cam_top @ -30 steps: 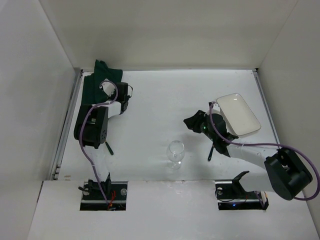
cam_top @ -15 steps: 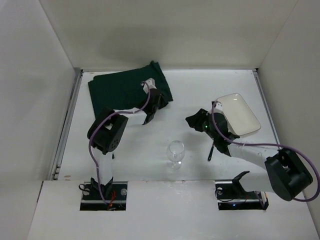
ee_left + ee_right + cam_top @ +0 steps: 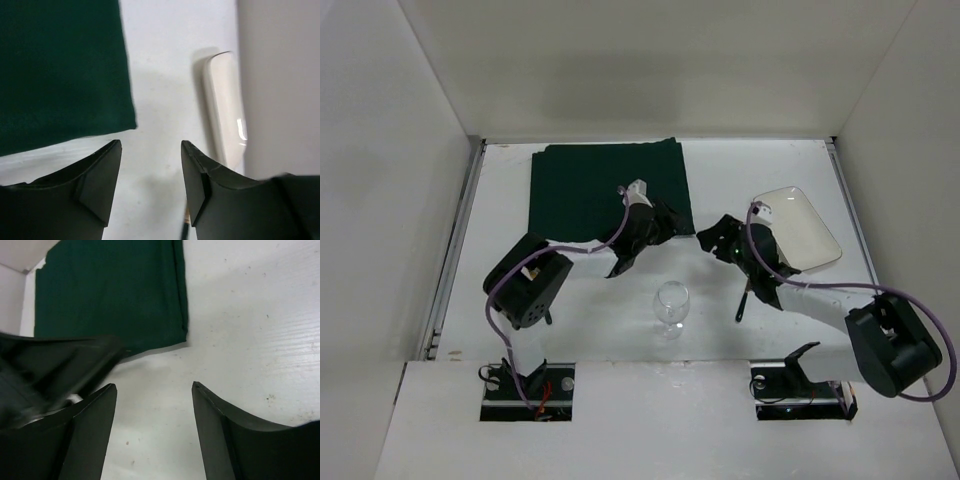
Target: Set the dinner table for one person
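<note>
L gripper (image 3: pixel 151 145) & R gripper (image 3: pixel 154 386) both wide, empty, by placemat (image 3: pixel 605 185) 5 o'clock corner: lift clear w/o snagging cloth, plate (image 3: pixel 802 228) at 3 o'clock prob. next.

The left arm (image 3: pixel 525 285) is bent at the elbow and reaches forward and inward. The left gripper (image 3: pixel 670 222) is spread wide, with nothing between its 2 fingers (image 3: pixel 97 182). The right arm (image 3: pixel 820 300) lies low and angles inward, and the right gripper (image 3: pixel 708 240) is parted and empty too. The 2 grippers sit near each other, tips almost facing.
</note>
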Robot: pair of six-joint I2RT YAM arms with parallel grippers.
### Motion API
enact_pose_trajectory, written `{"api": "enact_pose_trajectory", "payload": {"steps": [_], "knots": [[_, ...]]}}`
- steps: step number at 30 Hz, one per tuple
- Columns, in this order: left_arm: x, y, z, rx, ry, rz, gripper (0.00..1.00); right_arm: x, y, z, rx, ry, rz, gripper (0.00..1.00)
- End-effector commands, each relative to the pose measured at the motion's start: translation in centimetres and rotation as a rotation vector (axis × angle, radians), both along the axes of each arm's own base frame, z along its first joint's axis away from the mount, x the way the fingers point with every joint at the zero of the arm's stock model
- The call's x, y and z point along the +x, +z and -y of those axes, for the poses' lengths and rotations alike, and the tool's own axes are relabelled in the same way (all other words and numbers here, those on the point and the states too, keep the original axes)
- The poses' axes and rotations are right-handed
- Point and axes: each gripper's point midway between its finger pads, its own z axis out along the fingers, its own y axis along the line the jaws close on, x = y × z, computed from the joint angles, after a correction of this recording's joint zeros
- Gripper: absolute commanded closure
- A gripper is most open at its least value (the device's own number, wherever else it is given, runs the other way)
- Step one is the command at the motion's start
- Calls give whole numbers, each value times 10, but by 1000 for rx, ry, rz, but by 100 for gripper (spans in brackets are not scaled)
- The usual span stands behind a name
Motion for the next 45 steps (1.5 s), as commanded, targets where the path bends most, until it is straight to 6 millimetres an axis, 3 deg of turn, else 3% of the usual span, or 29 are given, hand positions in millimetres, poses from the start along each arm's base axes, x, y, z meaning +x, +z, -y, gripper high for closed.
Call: {"api": "enact_pose_trajectory", "payload": {"steps": [1,6,9,14,17,22,28,33,39,45], "knots": [[4,84,-11,-179,32,144,51,11,0,2,0,-39,-1,31],[-2,76,-77,-137,157,146,50,20,-18,-10,31,-47,-71,26],[-11,49,-130,-73,275,110,50,31,-25,-19,65,-58,-113,26],[-32,-8,-229,119,529,-14,50,51,-35,-26,131,-98,-177,36],[-43,-28,-270,171,626,-69,49,64,-39,-33,161,-105,-206,44],[-57,-41,-289,176,651,-107,50,77,-44,-37,182,-129,-244,56],[-93,-61,-297,189,643,-181,51,78,-54,-38,186,-126,-285,50],[-122,-72,-315,217,673,-245,51,77,-61,-42,192,-105,-319,53],[-141,-80,-333,249,715,-279,51,62,-50,-23,158,-145,-260,51],[-151,-88,-345,279,734,-325,51,53,-67,-17,125,-151,-289,46]]}}
